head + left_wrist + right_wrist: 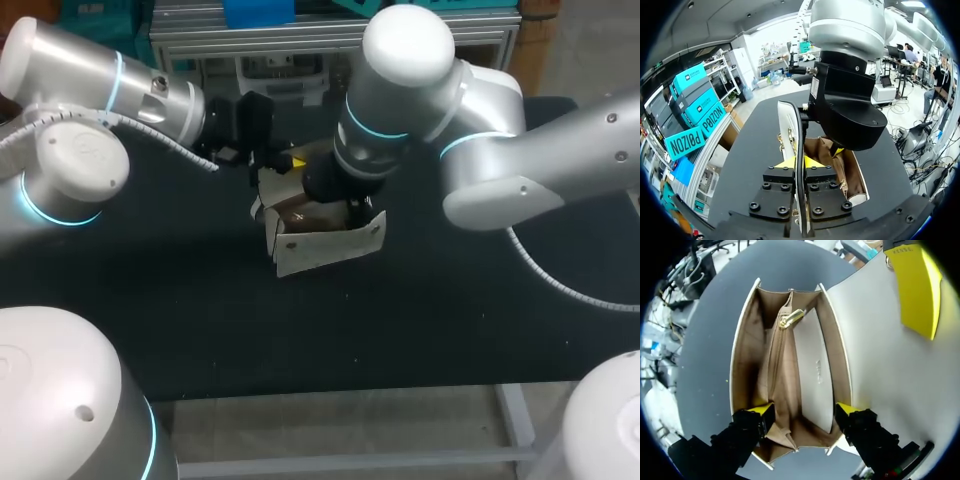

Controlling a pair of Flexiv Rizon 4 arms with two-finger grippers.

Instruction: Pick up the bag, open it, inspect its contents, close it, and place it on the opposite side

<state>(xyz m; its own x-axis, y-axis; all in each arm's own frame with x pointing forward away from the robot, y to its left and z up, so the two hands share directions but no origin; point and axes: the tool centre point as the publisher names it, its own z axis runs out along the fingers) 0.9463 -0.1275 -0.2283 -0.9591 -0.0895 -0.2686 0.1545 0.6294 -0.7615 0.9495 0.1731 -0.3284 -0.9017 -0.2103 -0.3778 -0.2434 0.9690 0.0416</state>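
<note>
- Head view: the white bag point(325, 245) is at the middle of the dark table point(430, 320). The left gripper point(270, 155) is at its far edge and the right gripper point(347, 203) is just above its mouth. Picking up and opening look done.
- Left wrist view: the left gripper point(800, 162) is clenched on the bag's raised flap point(788, 120), with the thin white edge pinched between both yellow tips. Brown lining point(827, 155) shows beyond it, under the right arm's gripper.
- Right wrist view: the right gripper point(804, 410) is spread wide at the bag's mouth and grasps nothing. It looks straight down into tan compartments and a gold zip pull point(791, 318). No loose contents show. Inspection seems to be the step in hand. Closing the bag and setting it on the opposite side are left.
</note>
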